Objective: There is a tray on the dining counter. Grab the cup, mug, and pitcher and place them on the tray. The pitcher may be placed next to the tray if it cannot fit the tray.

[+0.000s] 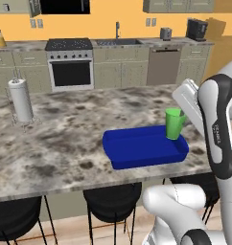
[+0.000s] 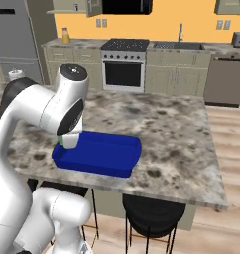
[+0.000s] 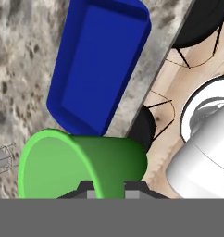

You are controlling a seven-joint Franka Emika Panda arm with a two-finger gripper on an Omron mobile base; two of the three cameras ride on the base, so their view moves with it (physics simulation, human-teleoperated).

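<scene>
My gripper (image 3: 109, 189) is shut on the cup (image 3: 81, 166), a plain bright green tumbler. In the hand view the cup's open mouth faces the camera. In the left base view the cup (image 1: 174, 123) hangs tilted just above the right end of the blue tray (image 1: 137, 163). The tray (image 2: 92, 168) lies near the front edge of the dining counter (image 1: 65, 139) with nothing inside it (image 3: 100, 65). The pitcher (image 1: 0, 39), with orange-yellow liquid, stands on the back kitchen counter at far left (image 2: 66, 35). The mug is out of view.
A paper towel roll (image 1: 20, 100) on a wire stand sits at the counter's left. Black round stools (image 1: 110, 201) stand under the front edge. My own arm (image 2: 52, 114) covers the tray's left end in the right base view. Stove (image 1: 70, 64) and sink line the far wall.
</scene>
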